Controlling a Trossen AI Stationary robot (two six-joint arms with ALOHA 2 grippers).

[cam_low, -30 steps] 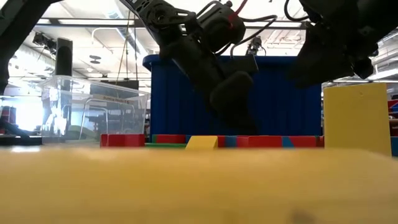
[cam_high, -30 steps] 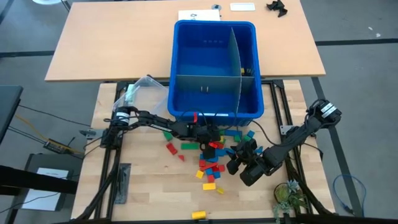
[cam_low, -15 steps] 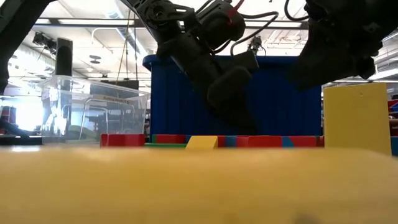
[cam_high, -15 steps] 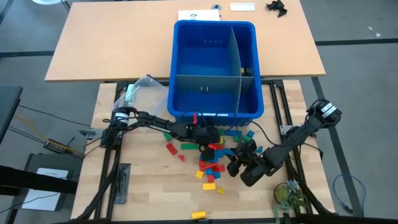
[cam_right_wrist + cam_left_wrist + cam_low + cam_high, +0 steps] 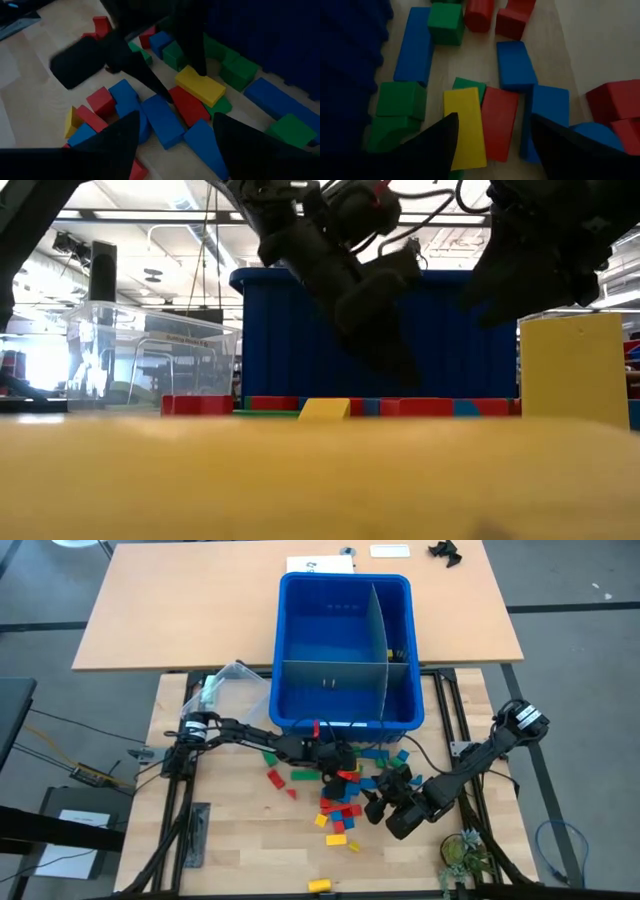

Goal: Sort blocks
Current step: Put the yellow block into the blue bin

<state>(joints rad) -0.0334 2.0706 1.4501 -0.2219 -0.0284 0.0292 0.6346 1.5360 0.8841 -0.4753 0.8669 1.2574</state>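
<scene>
Many red, blue, green and yellow blocks (image 5: 345, 790) lie on the wooden table in front of the blue bin (image 5: 345, 650). My left gripper (image 5: 492, 132) hangs open over the far part of the pile. Its fingers stand on either side of a flat yellow block (image 5: 465, 125) and a red block (image 5: 499, 125) that lie side by side. I cannot tell whether the tips touch them. My right gripper (image 5: 175, 140) is open at the pile's right near side (image 5: 382, 795), above blue blocks (image 5: 162, 120), with nothing between its fingers.
The blue bin has dividers inside and stands at the table's far edge. A clear tub (image 5: 235, 685) stands left of it. One yellow block (image 5: 320, 885) lies alone at the near edge. A small plant (image 5: 465, 855) stands at the near right corner.
In the low view my left gripper has risen a little over the blocks. The blocks lie where they were.
</scene>
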